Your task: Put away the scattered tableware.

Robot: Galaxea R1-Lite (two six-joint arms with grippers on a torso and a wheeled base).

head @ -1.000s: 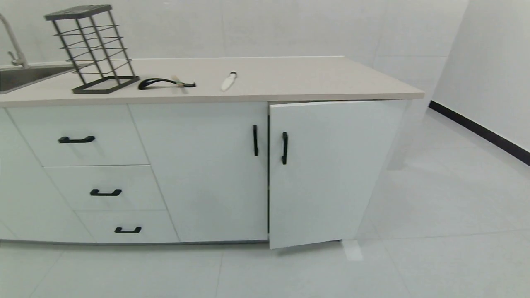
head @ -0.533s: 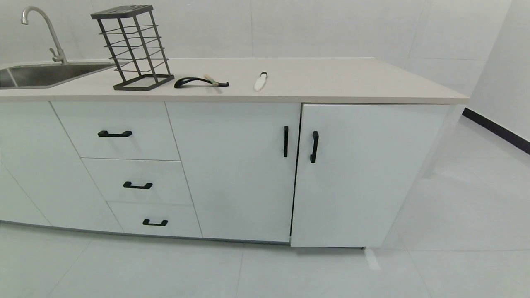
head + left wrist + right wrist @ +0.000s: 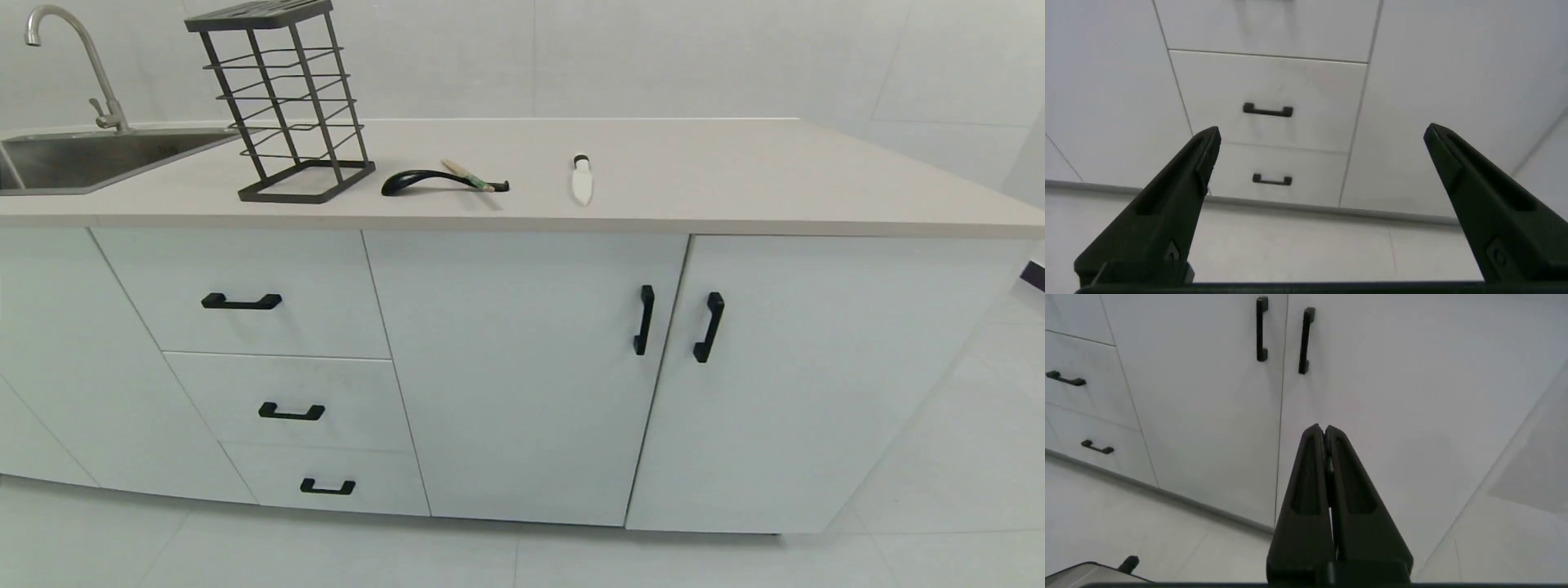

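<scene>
Nothing legible: no word, number, label or sign can be read on the white utensil (image 3: 581,186), the black spoon (image 3: 397,183), the wire rack (image 3: 257,15), the countertop (image 3: 735,171) or the cabinet fronts (image 3: 522,367)
</scene>
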